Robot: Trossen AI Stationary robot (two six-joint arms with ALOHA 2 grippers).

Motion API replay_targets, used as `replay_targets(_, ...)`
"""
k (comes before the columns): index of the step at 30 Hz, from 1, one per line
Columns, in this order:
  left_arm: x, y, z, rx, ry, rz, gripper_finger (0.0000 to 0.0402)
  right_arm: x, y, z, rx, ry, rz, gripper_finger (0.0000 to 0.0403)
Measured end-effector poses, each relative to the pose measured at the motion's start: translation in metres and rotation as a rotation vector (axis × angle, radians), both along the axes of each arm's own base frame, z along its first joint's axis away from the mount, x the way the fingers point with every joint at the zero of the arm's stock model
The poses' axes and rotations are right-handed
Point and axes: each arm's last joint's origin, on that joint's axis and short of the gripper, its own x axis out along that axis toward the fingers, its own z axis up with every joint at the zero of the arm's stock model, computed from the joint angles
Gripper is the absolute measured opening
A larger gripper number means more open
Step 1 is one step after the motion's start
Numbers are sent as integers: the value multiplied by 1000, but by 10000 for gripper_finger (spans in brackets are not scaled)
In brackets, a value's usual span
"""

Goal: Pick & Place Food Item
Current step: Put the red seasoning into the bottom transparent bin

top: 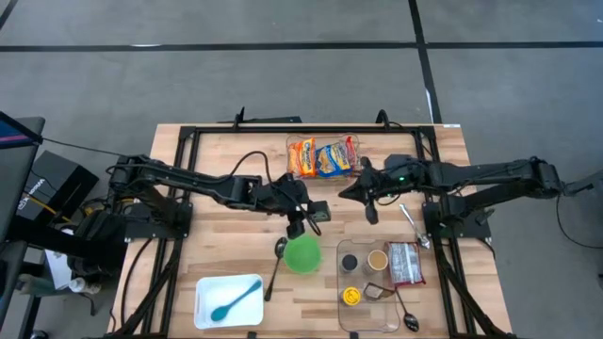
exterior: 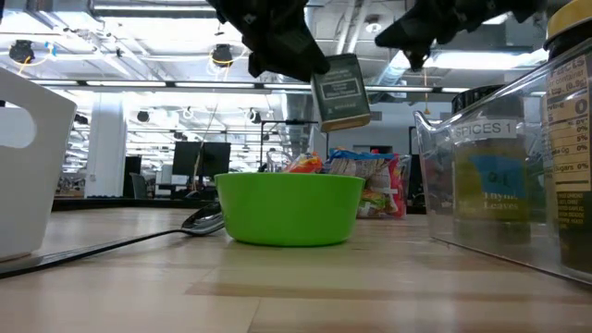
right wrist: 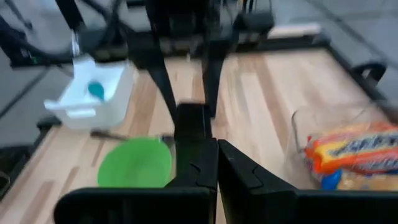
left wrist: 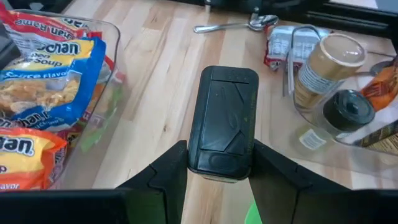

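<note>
While the table (top: 236, 169) lay spread w/ gear, the two arms met near its middle, and the work looked mid-carry. Biggest items first: a clear bin (top: 325, 155) of noodle packs (left wrist: 37, 81) sat at the far edge, a white tray (top: 228, 301) w/ a blue spoon (top: 236, 299) at the near left, and a clear spice box (top: 377, 282) at the near right, holding jars and a packet. The green bowl (top: 303, 254) stood near center, a metal spoon (top: 278, 266) just beside it on its left. The left gripper (top: 306, 218) hung above the bowl's far rim, its fingers (left wrist: 165, 180) partway closed and clamped on either side of a small dark tin (left wrist: 222, 121); in the low view the tin (exterior: 340, 91) hung tilted, well clear of the bowl (exterior: 289, 209) and a bit to one side of its center. So the task's item was in the air in the left grip, not resting on anything. The right gripper (top: 369, 200) was on its way to the tin, over bare wood between the noodle bin and spice box, fingers shut tight w/ nothing in them. Judged step: pick done, place pending, w/ the bowl the likely target, tho the task didn't name one. Next move prob. called for opening the right gripper and bringing it to the tin, while the left kept holding it in the air; a drop from this height risked a bounce off the rim.
</note>
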Motion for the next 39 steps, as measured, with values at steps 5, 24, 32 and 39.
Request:
replay_targets(5,-1,0,-2,2,22,-2,140,22,7,-2,-2,120,31,5)
replay_targets(24,-5,-1,-6,8,77,-4,140,92,20,8,-65,429,121,239)
replay_targets(32,-5,-1,-6,8,77,-5,140,92,12,13,-52,425,86,255)
replay_targets(39,-5,-1,-6,8,78,-4,140,92,12,13,-52,426,86,255)
